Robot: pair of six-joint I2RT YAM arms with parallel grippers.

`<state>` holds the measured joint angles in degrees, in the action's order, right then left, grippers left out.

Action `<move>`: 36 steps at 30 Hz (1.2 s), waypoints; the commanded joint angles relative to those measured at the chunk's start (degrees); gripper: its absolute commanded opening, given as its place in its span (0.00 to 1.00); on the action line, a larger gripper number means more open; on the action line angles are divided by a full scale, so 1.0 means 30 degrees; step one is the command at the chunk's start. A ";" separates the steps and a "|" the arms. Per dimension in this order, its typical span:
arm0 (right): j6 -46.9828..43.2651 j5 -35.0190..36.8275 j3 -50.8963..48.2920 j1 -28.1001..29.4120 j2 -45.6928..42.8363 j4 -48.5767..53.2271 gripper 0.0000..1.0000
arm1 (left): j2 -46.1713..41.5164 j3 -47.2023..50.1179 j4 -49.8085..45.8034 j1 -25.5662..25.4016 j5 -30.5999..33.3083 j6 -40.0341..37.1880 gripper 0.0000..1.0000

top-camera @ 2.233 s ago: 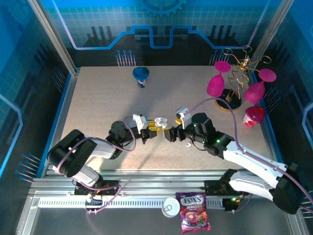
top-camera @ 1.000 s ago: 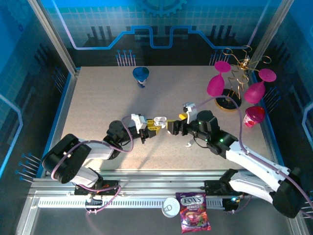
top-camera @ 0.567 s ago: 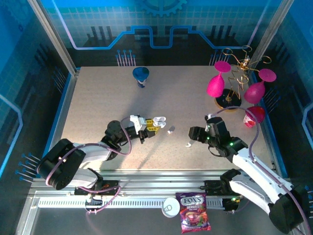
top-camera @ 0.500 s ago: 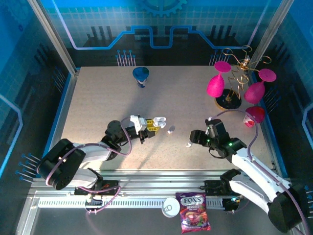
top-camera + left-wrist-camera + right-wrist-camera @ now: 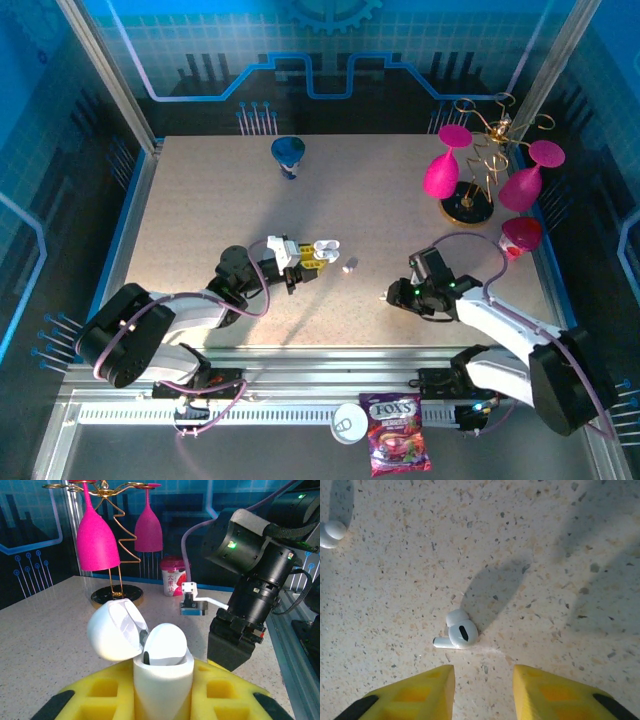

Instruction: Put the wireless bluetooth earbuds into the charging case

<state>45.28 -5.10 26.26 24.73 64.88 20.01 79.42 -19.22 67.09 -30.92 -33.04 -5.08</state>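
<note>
Fingers of our right gripper stand apart and empty, poised low over one earbud lying on the table just ahead of the gap, its stem crosswise (along the closing line). Our left gripper, farther off held well above the table, clamps the open-lidded charging case.

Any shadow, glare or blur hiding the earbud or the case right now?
Right wrist: earbud sharp and well lit, with a soft shadow beside it, not over it. Left wrist: open charging case crisp, its lid bright without glare. Top external: the same earbud is just a tiny speck.
</note>
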 commanded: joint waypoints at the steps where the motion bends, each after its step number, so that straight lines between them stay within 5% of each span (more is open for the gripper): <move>1: -0.0176 -0.0437 0.0528 -0.0216 0.0682 -0.0893 0.33 | -0.0398 0.0077 -0.0053 0.0008 -0.0560 -0.0544 0.00; 36: -0.1323 -0.0651 0.1558 -0.0131 0.3350 -0.1404 0.16 | -0.0310 0.0109 -0.0038 0.0000 -0.0715 -0.0507 0.00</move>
<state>42.98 -7.57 29.65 24.69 75.02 14.94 79.42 -19.22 66.22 -30.92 -33.45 -5.10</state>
